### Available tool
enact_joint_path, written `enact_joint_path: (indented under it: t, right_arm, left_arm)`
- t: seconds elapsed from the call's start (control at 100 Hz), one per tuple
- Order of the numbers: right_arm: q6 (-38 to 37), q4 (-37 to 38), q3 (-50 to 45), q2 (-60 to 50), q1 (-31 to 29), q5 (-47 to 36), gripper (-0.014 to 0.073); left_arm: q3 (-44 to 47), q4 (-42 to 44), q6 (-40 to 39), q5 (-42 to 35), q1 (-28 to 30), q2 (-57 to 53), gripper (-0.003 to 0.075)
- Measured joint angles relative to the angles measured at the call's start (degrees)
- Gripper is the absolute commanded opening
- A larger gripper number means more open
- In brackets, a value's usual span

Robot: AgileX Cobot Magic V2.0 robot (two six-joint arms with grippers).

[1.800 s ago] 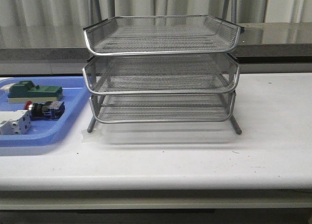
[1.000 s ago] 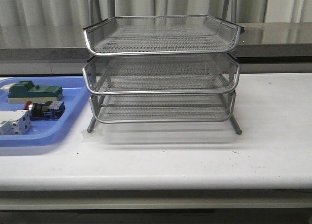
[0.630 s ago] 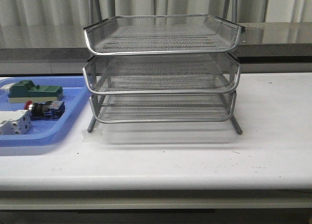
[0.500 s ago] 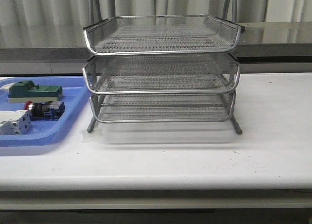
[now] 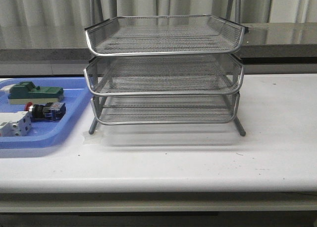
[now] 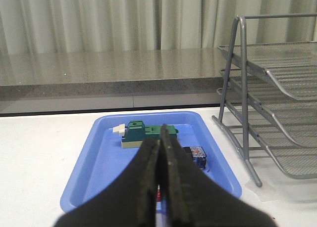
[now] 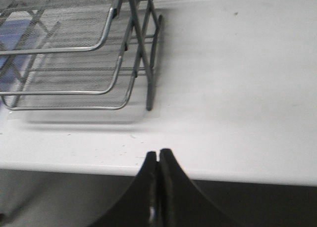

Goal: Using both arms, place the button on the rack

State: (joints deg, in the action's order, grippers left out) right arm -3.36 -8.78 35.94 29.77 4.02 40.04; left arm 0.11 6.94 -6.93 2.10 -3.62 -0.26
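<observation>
The white counter [image 5: 198, 158] is seen to carry everything, with the rack [image 5: 163, 71] standing at its middle: three tiers of silver wire mesh with chrome rims, stacked on metal legs, all three tiers shown bare of objects. A flat blue tray [image 5: 59, 135] is set just beside the rack on the robot's left. Neither arm is shown in the front view; each is known only through its own wrist camera. The left hand [image 6: 161, 153] is held well above the counter, short of the blue tray, aimed along it, its black fingers pressed together with nothing between them. The right hand [image 7: 158, 160] is held above the counter's front edge, near the rack's right leg, its fingers likewise pressed together and empty. Inside the tray, a green block [image 5: 34, 92] is laid toward the back and a white breaker block [image 5: 15, 124] toward the front. Between them the button [image 5: 45, 110] is laid on its side, its red cap turned away from the rack, followed by a dark body and a blue rear; it is touched by neither hand.
</observation>
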Motion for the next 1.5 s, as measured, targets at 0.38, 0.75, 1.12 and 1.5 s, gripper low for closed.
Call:
enact_joint_path:
  t: [0.38,0.75,1.12,1.5]
  right_arm:
    - [0.0,-21.3,1.7,14.3,0.0,-3.3,-0.0027]
    - [1.3,-30.2,1.7,21.9,0.0,-8.5,0.0405]
    - [27.1,-58.7,1.8,35.6,0.0,-14.9,0.0367]
    - [53.3,-83.6,3.7,51.0,0.0,-15.0,0.0367]
  left_arm:
    - [0.0,0.0,0.0,0.0,0.0,0.0,-0.002]
    - [0.0,0.0,0.0,0.0,0.0,0.0,-0.002]
    - [0.0,0.0,0.0,0.0,0.0,0.0,-0.002]
    - [0.0,0.0,0.0,0.0,0.0,0.0,-0.002]
